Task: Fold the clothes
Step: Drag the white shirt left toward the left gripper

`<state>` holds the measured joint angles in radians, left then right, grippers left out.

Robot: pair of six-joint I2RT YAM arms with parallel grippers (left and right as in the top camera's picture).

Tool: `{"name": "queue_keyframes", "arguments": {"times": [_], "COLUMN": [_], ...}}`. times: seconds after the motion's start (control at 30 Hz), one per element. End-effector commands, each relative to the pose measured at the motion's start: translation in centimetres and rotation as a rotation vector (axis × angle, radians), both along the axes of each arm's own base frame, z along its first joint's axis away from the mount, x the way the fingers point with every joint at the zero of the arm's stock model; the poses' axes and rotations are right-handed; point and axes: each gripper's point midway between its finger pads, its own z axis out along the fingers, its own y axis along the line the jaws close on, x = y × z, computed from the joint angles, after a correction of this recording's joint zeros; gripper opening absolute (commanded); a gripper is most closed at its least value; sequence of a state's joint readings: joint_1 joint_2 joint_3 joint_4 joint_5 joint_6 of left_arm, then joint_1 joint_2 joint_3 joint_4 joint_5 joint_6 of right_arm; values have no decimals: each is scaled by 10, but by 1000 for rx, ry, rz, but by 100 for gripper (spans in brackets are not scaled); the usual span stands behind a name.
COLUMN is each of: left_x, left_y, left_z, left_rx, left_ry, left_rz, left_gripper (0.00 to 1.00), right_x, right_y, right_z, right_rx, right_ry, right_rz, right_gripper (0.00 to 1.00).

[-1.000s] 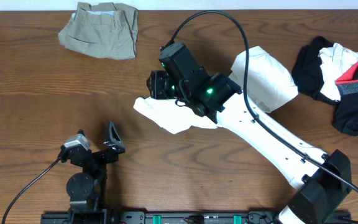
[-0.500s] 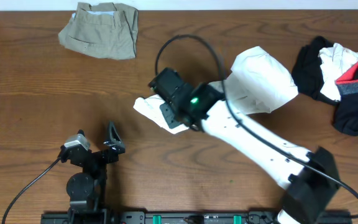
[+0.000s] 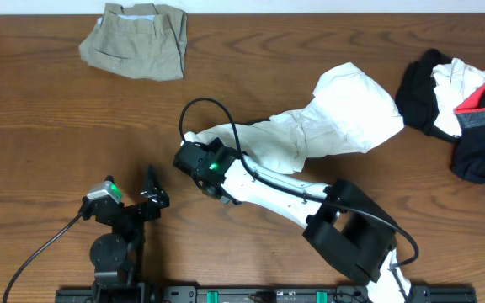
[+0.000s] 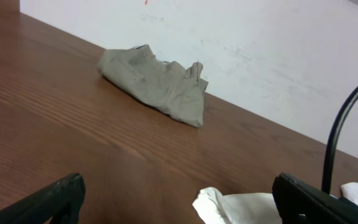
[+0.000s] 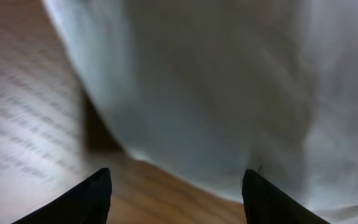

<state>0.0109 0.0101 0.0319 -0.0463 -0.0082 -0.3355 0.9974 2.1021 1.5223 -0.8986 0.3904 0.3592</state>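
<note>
Across table centre: white top (image 3: 335,118) stretched out, long axis diagonal, narrow end pointing near-left, bulkier end far-right. At narrow end: right gripper (image 5: 176,186), fingers apart, nothing between them, cloth just ahead, view blurred. Near front-left: left gripper (image 4: 180,198) spread wide, empty. Far-left: khaki garment (image 3: 135,38). Right edge: black, white and red pile (image 3: 461,101). Surface: wooden table (image 3: 40,126); white wall (image 4: 260,50) behind.

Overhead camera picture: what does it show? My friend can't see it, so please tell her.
A crumpled white cloth garment lies stretched across a brown wooden table, and the right gripper of a white robot arm sits at its left end. A bunched khaki garment lies at the far left, a black, white and red clothes pile at the right edge.
</note>
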Motion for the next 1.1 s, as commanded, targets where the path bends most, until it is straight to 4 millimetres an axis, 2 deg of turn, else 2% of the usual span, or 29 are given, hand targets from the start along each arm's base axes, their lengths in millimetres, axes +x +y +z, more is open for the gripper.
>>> {"name": "queue_keyframes", "arguments": {"times": [0.0,0.23,0.37,0.53,0.8,0.93,1.07], "left_x": [0,0,0,0,0,0,0], "left_y": [4,4,4,4,4,4,4], "left_z": [-18,-18,-18,-18,-18,-18,-18], "left_rx": [20,20,20,20,20,20,20], "left_ry": [46,46,46,46,46,46,46], "left_rz": [23,23,23,23,23,23,23], "left_gripper": [98,98,98,98,98,98,98], "right_x": [9,15,9,6,1,6,13], "right_y": [-7,4,14,11,4,0,-6], "right_z": [1,2,-2,-5,-22,-20,-15], "right_rx": [-39,9,55,40,0,-24,-55], "right_ry": [-64,-86,-47,-39,-19,-52,-101], "right_rz": [-25,-26,-15,-12,-9,-13,-18], "right_gripper": [65,65,65,65,65,64,52]}}
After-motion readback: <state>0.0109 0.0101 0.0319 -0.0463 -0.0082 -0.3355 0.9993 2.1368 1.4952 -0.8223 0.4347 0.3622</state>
